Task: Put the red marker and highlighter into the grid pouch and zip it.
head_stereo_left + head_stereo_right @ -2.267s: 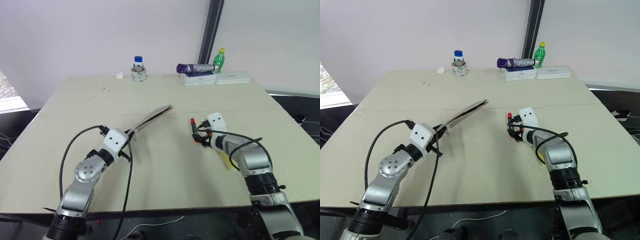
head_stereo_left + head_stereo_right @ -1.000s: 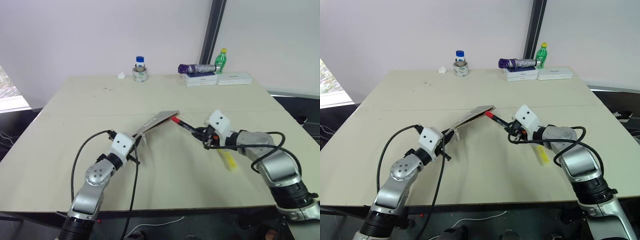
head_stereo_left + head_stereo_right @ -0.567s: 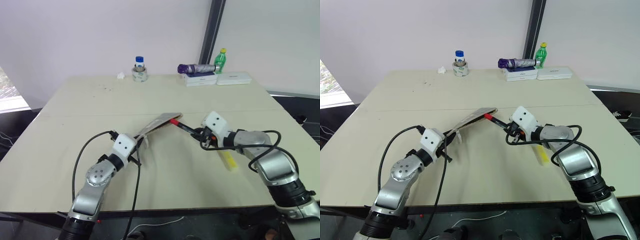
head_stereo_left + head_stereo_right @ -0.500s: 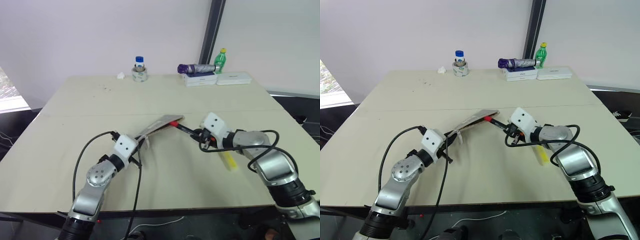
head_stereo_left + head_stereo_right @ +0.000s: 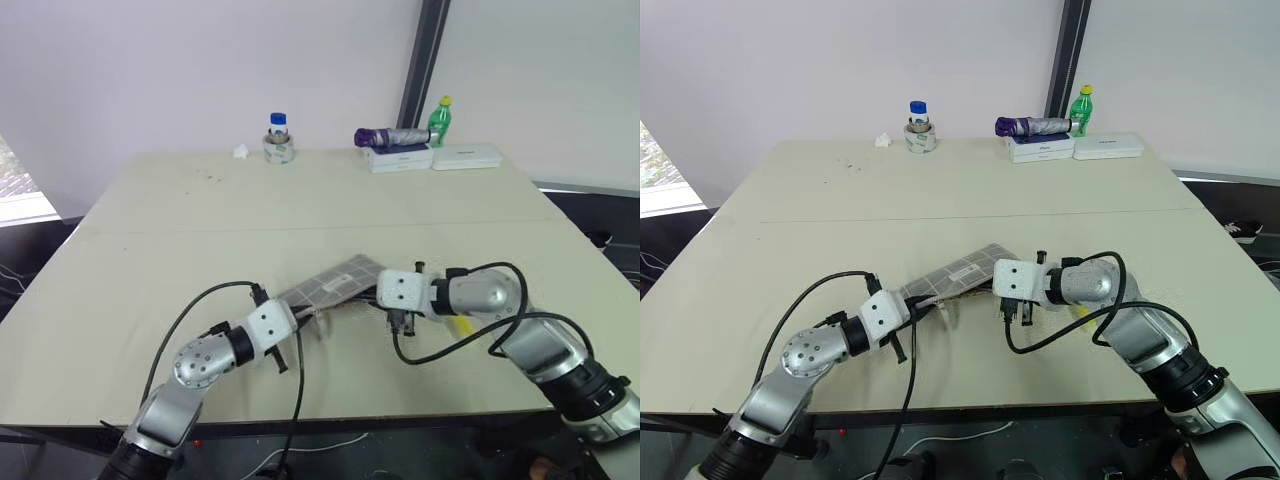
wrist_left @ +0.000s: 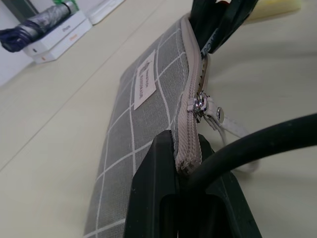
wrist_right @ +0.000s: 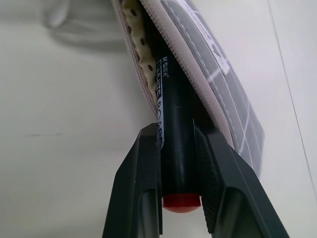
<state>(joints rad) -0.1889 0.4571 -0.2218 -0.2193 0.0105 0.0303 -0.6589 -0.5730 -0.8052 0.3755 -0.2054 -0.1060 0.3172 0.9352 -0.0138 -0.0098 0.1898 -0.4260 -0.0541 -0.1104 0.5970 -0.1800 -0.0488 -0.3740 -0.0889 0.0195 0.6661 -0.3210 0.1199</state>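
Head view: one grid pouch (image 5: 335, 283) is held up over the table's (image 5: 180, 215) front half, a yellow highlighter on the tabletop nearby. Left wrist: left gripper (image 6: 185, 171) pinches the pouch's zipper end, long axis running away. Right wrist: right gripper (image 7: 178, 148) clamps one red marker (image 7: 174, 134), nose inside the pouch mouth.

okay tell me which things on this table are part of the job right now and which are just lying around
Part of the job:
grid pouch, pinched by the left pincer
red marker, held by the right pincer, going into the pouch
highlighter, on the table

Just lying about:
blue-capped jar
folded umbrella
green bottle
white boxes
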